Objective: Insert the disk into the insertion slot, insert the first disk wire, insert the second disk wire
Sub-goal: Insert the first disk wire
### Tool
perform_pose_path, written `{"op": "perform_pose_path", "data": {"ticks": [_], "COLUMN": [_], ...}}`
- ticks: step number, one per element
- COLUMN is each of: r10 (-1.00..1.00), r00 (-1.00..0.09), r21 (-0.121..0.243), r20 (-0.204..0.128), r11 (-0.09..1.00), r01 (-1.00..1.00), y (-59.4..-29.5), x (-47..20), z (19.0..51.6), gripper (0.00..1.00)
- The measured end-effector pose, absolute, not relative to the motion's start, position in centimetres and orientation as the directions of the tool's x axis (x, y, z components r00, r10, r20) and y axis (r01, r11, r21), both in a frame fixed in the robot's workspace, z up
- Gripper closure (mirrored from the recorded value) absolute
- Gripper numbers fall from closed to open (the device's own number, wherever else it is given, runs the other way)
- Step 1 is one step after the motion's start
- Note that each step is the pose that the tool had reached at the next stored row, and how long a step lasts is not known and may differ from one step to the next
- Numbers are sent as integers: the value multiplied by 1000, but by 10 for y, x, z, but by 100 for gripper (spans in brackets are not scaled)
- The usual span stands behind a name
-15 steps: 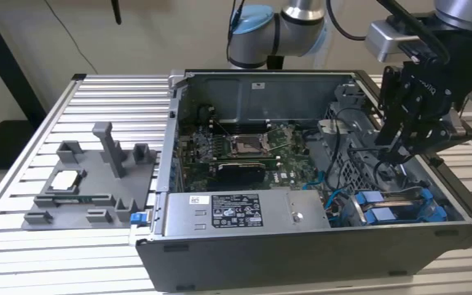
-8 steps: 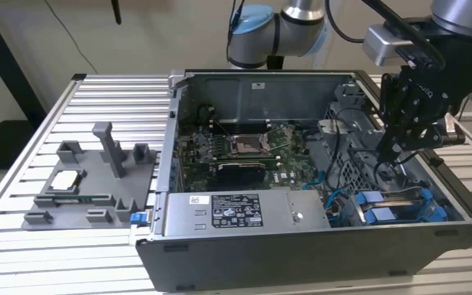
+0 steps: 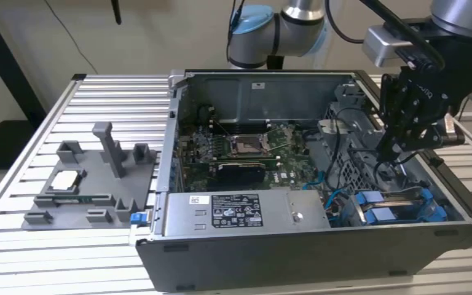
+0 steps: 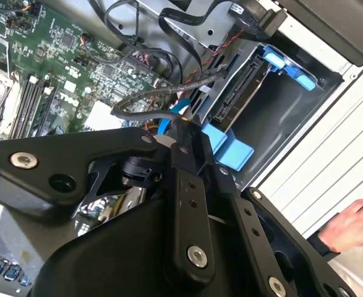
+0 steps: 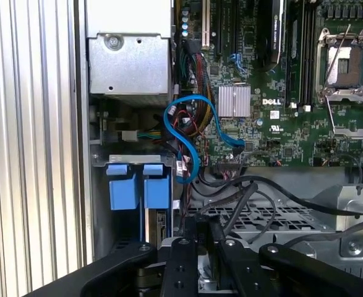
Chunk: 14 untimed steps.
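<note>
Exterior view first: a ribbed metal tabletop carries an open computer case, with a grey fixture tray lying just beside it toward the exterior view's left. The robot arm reaches down from above into the end of the case at the exterior view's right. A grey power-supply box runs along the near wall, and the green motherboard lies flat behind it. The tool hangs low among the cables near that corner. In the second wrist view its fingers are drawn together at the tips, though I cannot tell whether anything is pinched there. The disk sits in its blue carrier inside the insertion slot, just beside the tool. A blue wire loops close by, with black wires draped over the perforated metal. A person's hand rests on the tabletop outside the case.
</note>
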<state>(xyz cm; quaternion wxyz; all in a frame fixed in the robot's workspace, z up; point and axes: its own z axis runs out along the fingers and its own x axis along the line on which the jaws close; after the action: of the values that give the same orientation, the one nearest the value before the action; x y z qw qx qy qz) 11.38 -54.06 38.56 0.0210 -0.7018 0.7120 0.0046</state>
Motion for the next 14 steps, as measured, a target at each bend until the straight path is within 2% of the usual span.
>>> {"op": "perform_pose_path", "data": {"ticks": [14], "r10": [-1000], "r00": [-14], "r21": [-23], "r20": [-27], "r11": [15], "r01": [-1000], "y": [-544], "x": [115], "z": [383], "gripper": [81]}}
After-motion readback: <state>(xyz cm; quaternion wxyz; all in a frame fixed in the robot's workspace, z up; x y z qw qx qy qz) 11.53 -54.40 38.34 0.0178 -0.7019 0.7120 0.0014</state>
